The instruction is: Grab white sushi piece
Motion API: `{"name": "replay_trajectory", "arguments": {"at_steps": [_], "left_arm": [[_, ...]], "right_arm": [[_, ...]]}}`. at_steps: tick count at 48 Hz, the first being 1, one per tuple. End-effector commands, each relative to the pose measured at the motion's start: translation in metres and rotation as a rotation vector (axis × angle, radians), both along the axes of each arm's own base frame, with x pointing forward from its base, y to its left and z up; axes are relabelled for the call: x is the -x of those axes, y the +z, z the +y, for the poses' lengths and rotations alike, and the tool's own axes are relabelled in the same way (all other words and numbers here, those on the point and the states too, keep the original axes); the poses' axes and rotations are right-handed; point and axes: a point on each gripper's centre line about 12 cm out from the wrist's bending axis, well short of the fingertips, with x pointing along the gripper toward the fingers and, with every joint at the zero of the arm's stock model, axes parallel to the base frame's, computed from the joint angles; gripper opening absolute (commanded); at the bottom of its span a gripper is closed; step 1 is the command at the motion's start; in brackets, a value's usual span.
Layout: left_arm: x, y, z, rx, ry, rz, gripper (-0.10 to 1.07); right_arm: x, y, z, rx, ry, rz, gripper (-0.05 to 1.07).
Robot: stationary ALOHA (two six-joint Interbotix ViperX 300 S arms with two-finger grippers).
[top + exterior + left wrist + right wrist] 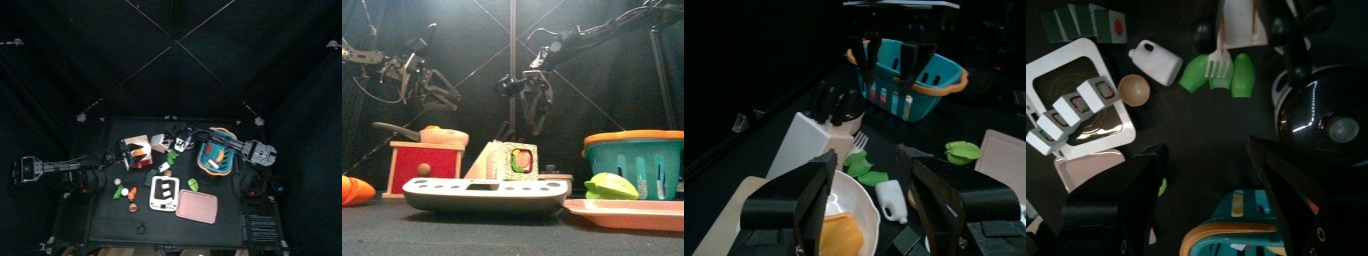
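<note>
The white sushi piece [509,160], white rice around a green and orange middle, stands on a white flat device [486,194]. My right gripper [531,108] hangs open and empty above and behind the sushi, with clear air between them. In the top view the right gripper [182,141] reaches in from the right to the table's middle. My left gripper [422,86] is open and empty, raised at the left. It also shows in the top view [115,160]. I can pick out the sushi in the right wrist view.
A teal basket with an orange rim [636,160] stands at the right, with a green piece [613,185] and a pink tray [629,212] before it. A red box [425,165] stands at the left. A white knife block [814,143] and a white bottle [1156,62] lie near the middle.
</note>
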Motion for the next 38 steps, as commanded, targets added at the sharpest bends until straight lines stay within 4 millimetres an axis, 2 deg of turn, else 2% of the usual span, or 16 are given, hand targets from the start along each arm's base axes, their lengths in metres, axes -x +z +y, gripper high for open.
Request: {"name": "replay_trajectory", "arguments": {"at_steps": [1,12,17,23,31,38], "left_arm": [[-0.006,0.008,-0.011,-0.048,-0.064,-0.014,0.88],[-0.015,0.011,-0.049,-0.096,-0.232,-0.014,0.88],[-0.017,0.010,-0.069,-0.096,-0.309,-0.014,0.88],[-0.016,0.010,-0.081,-0.093,-0.354,-0.018,0.88],[-0.014,0.001,-0.085,-0.073,-0.361,-0.001,0.88],[-0.013,-0.004,-0.089,-0.078,-0.378,0.014,0.88]], "right_arm": [[0.011,0.022,0.026,0.045,0.003,-0.161,0.95],[0.023,0.005,0.075,0.198,0.035,-0.443,0.95],[0.022,-0.010,0.095,0.283,0.084,-0.555,0.95],[0.018,-0.021,0.117,0.359,0.170,-0.652,0.95],[0.012,-0.036,0.125,0.422,0.222,-0.725,0.95],[0.002,-0.053,0.124,0.432,0.234,-0.721,0.95]]}}
